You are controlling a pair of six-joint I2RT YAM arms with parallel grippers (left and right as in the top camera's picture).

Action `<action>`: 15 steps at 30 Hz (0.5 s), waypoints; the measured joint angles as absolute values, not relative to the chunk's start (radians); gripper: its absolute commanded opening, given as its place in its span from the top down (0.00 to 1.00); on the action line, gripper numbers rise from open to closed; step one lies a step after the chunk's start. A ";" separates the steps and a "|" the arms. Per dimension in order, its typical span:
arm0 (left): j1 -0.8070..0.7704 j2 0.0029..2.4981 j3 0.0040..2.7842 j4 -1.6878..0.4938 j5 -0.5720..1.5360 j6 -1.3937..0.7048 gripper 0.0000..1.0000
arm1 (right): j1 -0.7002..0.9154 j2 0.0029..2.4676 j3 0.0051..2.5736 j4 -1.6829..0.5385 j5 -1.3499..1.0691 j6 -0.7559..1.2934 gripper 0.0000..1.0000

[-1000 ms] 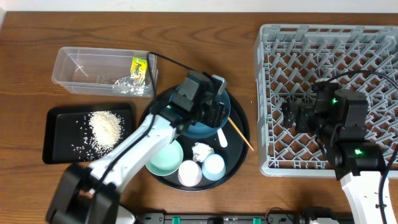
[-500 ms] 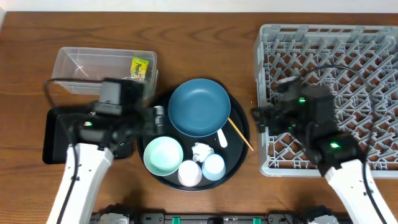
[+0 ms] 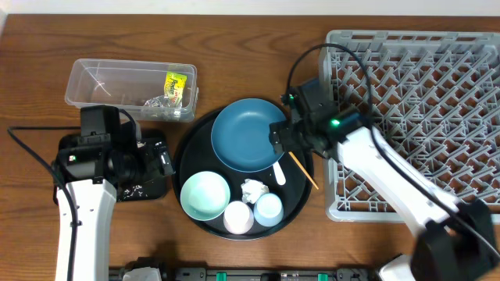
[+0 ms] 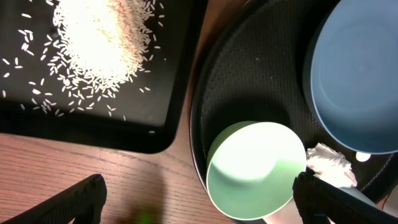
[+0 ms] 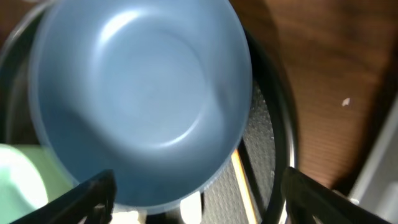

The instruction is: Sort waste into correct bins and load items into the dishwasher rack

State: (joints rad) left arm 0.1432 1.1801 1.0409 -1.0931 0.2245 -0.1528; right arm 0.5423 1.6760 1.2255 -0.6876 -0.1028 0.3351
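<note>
The dark-blue bowl [image 3: 248,134] sits at the back of the round black tray [image 3: 301,207], empty. My right gripper [image 3: 280,143] is open at the bowl's right rim, and the bowl [image 5: 143,99] fills the right wrist view above the open jaws [image 5: 199,205]. The chopsticks [image 3: 303,170] and white spoon [image 3: 279,173] lie just right of the bowl. The mint-green bowl [image 3: 205,195], white cup [image 3: 238,218], light-blue cup [image 3: 268,208] and tissue [image 3: 252,190] sit at the tray's front. My left gripper [image 3: 164,160] is open and empty over the black bin's right end. Rice [image 4: 99,37] lies in that bin [image 4: 93,124].
The clear tub [image 3: 129,90] at the back left holds the yellow-green packet [image 3: 175,84] and the clear wrapper [image 3: 156,103]. The grey dishwasher rack [image 3: 422,117] stands at the right, with nothing in it that I can see. My left arm hides most of the black bin in the overhead view.
My left arm has pulled back from the dark-blue bowl to over the black bin. My right arm has swung left from the rack to the bowl's right rim.
</note>
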 measured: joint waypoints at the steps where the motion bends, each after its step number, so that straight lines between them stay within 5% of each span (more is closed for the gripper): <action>1: 0.143 1.180 1.041 -1.093 0.224 -0.153 0.03 | 0.542 1.711 1.234 -0.684 -0.099 0.355 0.29; 4: 0.143 1.180 1.041 -1.095 0.224 -0.153 0.03 | 0.543 1.780 1.242 -0.675 -0.093 0.394 0.36; 12: 0.143 1.180 1.041 -1.096 0.225 -0.153 0.03 | 0.542 1.907 1.243 -0.665 -0.085 0.461 0.90; 15: 0.143 1.180 1.041 -1.096 0.225 -0.153 0.03 | 0.542 1.910 1.248 -0.657 -0.080 0.475 0.99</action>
State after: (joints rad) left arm 0.1432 1.1801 1.0409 -1.0958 0.2249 -0.1528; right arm 0.5423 1.9102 1.2476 -0.6571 -0.0795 0.4751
